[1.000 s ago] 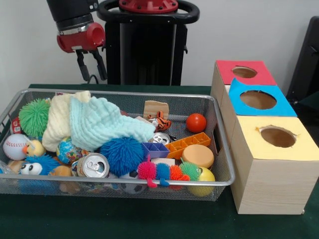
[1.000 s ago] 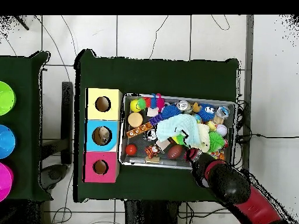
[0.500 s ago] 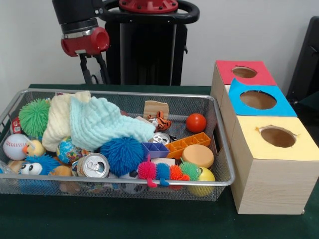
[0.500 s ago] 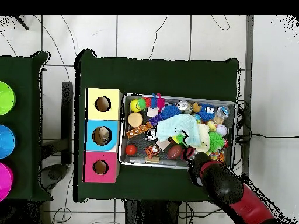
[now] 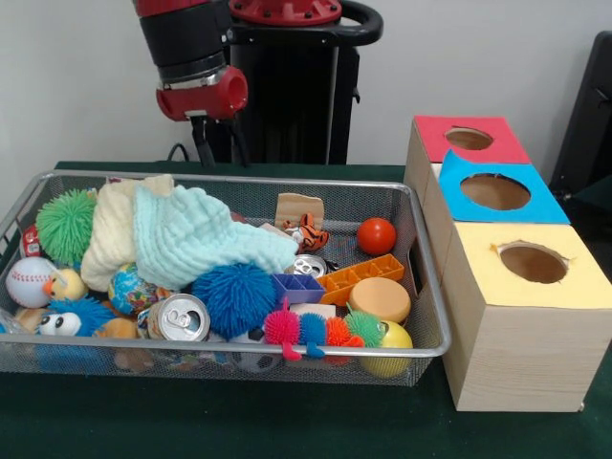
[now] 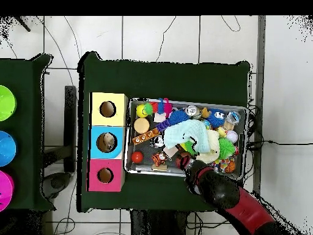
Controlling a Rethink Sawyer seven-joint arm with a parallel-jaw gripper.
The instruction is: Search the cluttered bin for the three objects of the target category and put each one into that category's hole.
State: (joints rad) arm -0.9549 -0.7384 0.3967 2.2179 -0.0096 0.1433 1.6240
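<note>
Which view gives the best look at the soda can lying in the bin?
The front view: the soda can lies on its side near the bin's front wall, its silver top and pull tab facing the camera. The overhead view shows only a small silver spot among the toys.

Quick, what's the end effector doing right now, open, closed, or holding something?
End effector: open; it hangs behind the wire bin's far rim with nothing visibly held.

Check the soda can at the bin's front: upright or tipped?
Tipped. The soda can lies on its side in the bin, its silver top with pull tab facing the front camera.
</note>
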